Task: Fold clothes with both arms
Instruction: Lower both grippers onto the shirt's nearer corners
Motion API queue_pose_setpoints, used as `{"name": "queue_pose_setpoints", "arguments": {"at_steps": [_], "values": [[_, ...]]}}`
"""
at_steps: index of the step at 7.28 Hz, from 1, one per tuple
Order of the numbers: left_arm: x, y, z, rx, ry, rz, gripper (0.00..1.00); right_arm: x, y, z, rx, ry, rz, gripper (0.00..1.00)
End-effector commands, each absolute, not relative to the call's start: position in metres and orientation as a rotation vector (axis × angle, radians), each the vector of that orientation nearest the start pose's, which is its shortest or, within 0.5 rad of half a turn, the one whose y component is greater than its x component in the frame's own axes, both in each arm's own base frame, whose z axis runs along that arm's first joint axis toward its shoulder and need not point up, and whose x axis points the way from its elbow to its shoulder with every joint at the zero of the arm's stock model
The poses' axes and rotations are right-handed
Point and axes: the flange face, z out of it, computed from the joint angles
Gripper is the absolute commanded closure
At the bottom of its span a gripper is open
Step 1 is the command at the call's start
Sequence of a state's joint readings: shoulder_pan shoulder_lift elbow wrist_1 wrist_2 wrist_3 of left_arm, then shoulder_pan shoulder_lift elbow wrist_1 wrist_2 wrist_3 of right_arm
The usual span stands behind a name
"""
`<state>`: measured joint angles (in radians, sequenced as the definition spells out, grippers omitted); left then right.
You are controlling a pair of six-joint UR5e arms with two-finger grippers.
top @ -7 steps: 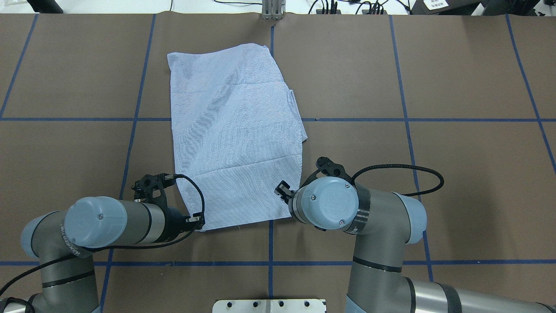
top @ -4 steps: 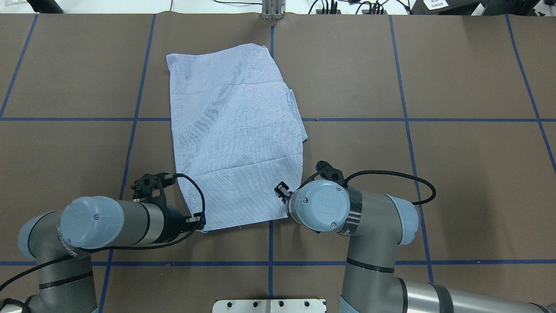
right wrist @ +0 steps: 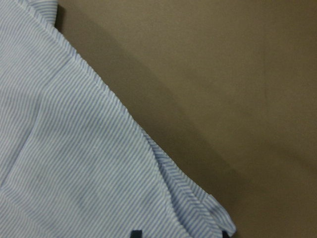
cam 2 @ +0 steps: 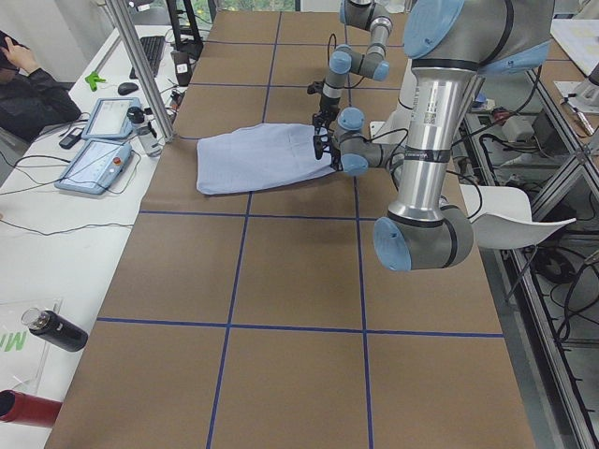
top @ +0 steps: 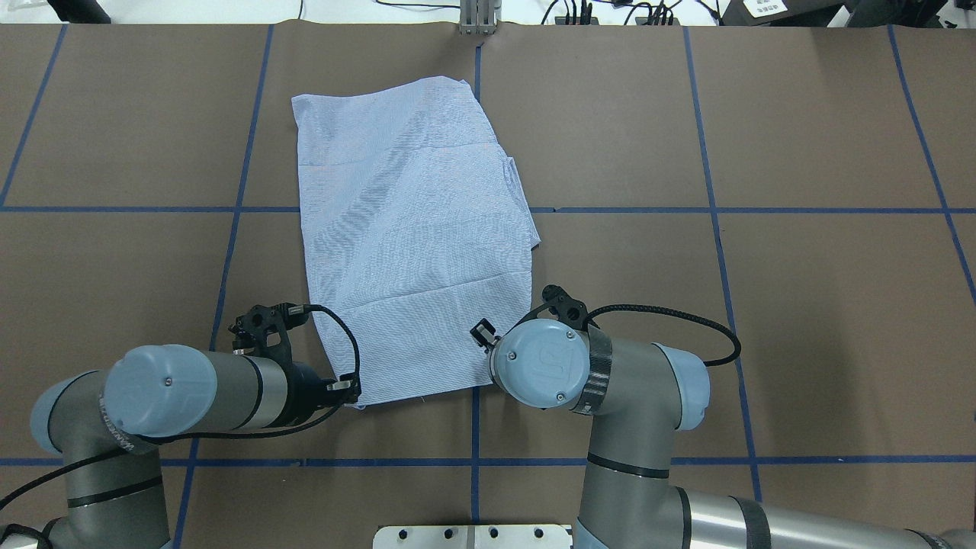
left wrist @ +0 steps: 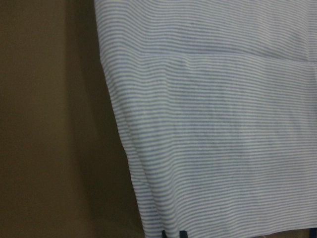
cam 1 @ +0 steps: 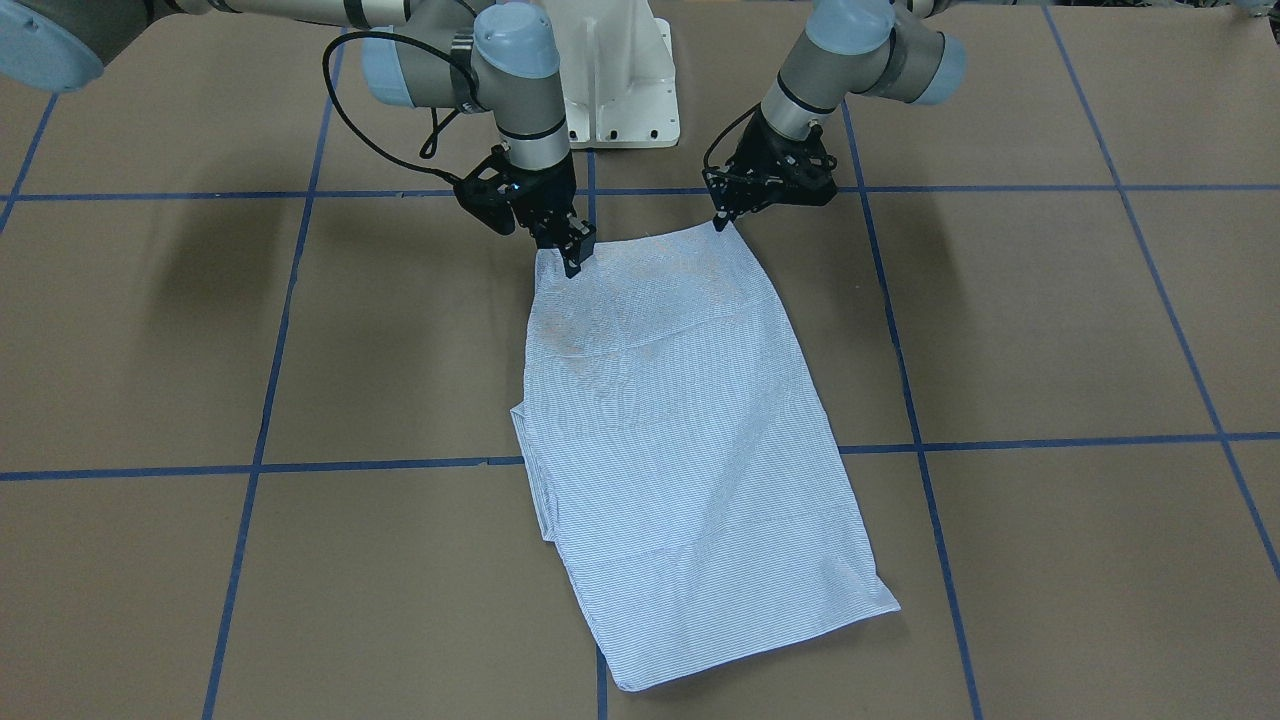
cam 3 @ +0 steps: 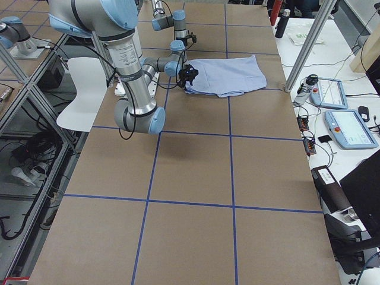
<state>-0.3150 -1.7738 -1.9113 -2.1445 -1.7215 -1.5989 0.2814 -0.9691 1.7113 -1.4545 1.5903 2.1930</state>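
Striped shirt [top: 412, 229]: light blue and white cloth, folded to one long flat panel on the brown table [top: 801, 320], with a narrow end toward the robot. Only plain striped fabric faces up.
Left arm [top: 252, 389]: it comes in low from the near left. Its forearm lies almost level above the table and its wrist is turned toward the shirt's near left corner.
Left hand [cam 1: 722, 222]: it is tipped down onto that corner. In its wrist view we see two dark fingertips [left wrist: 183, 234] close together with striped cloth between them, so we read it as clamped on the shirt.
Right arm [top: 625, 427]: it rises from the near right and bends at the elbow. A round blue cap [top: 540, 364] sits over the wrist.
Right hand [cam 1: 572, 255]: it points down at the near right corner. In its wrist view one dark tip [right wrist: 136, 233] and another stand well apart at the bottom edge, with the puckered corner between them, so we read the fingers as apart.
Hidden: from overhead, the cap covers most of the right hand and the corner under it. A black cable [top: 347, 335] loops beside the left hand. Both wrist views cut the fingers off at the bottom edge. In the side views the hands are too small for us to judge.
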Motion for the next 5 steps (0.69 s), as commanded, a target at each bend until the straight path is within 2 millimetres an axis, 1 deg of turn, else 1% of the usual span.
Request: {"name": "queue_pose_setpoints", "arguments": {"at_steps": [1,4,5], "values": [[0.4893,-0.2844,0.3297,0.025,1.125,-0.223,1.00,-0.6088,-0.3113,0.2368,-0.169,-0.869,0.837,0.44],[0.4893,-0.2842,0.3297,0.025,1.125,-0.221,1.00,-0.6122,-0.3101,0.2410,-0.168,-0.858,0.835,0.46],[0.4893,-0.2842,0.3297,0.025,1.125,-0.221,1.00,-0.6123,-0.3101,0.2400,-0.169,-0.859,0.837,0.55]]}}
